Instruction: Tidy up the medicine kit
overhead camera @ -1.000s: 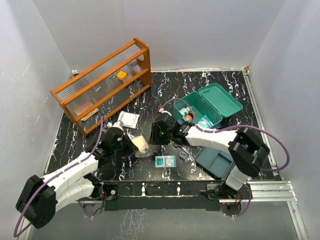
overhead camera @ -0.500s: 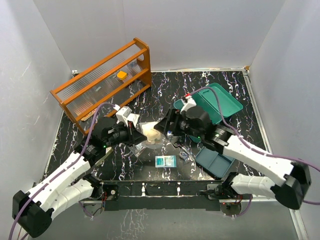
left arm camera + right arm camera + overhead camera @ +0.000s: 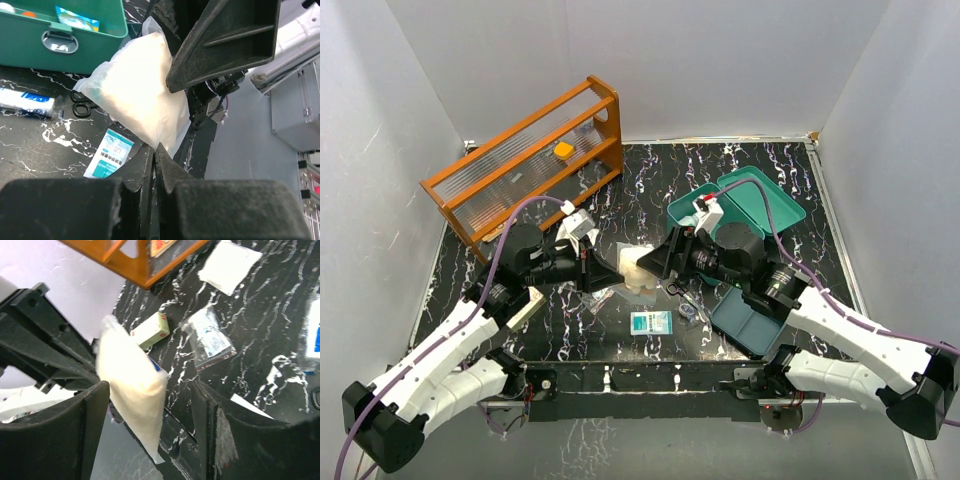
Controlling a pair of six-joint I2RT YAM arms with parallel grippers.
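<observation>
L fingers [image 3: 142, 172] are pressed together & pinch the thin clear edge of a puffy white bag [image 3: 137, 95]. They hold it up off the tabletop [image 3: 650, 175]. R fingers [image 3: 55, 440] are spread wide, one on each side of the bag. In the L wrist view one R finger sits right at the bag's top side; can't tell if it touches. The two arms meet near the middle of the tabletop w/ the bag btwn them.

Down below the bag lie black scissors [image 3: 80, 103] & a small teal-and-white packet [image 3: 110, 160]. A white-and-blue roll [image 3: 27, 101] lies just beside the scissors.

The medicine kit [image 3: 765, 195] sits at the back R of the tabletop, lid open; a blue packet shows inside. A blue-grey tray [image 3: 750, 322] is at the front R. An orange rack [image 3: 525, 165] stands at the back L. Near it lie a green-and-white box [image 3: 150, 330], a clear packet [image 3: 210, 340] & a white square pad [image 3: 230, 260].
</observation>
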